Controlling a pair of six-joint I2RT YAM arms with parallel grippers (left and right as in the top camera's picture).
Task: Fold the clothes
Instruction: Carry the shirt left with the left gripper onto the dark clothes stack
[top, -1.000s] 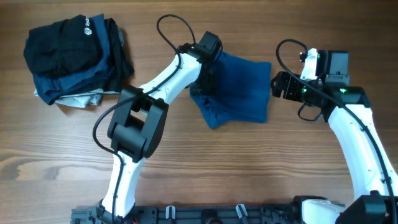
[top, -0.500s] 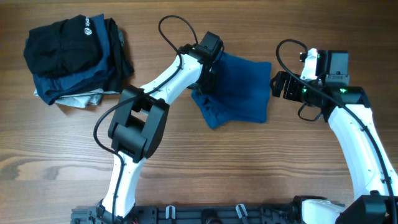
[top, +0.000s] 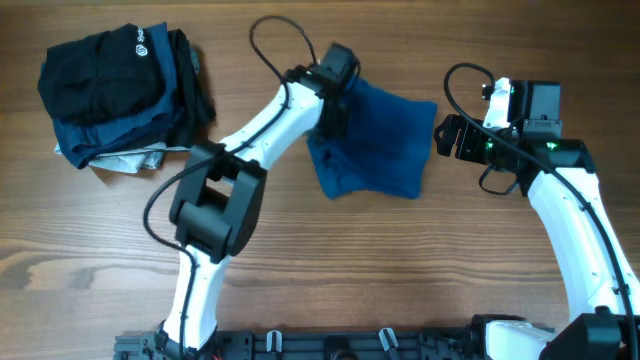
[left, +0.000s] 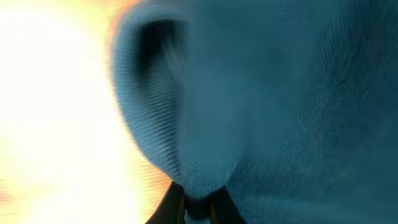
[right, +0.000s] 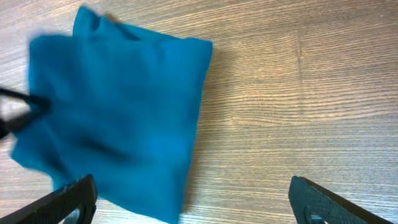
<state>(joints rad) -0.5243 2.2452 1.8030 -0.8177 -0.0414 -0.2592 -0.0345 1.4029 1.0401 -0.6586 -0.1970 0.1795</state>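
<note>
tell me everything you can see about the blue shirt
The blue shirt is soft, fine-knit medium-blue fabric, folded into a rumpled rough rectangle lying on the wooden table between the arms. No collar or buttons show. The left gripper is shut on a fold at its left edge, bunching the cloth. The open right gripper hangs beside its right edge, not touching.

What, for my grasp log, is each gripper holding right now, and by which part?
The left gripper is shut on the blue polo shirt, pinching a rounded fold at its edge nearest that arm. The right gripper is open, holding nothing.
</note>
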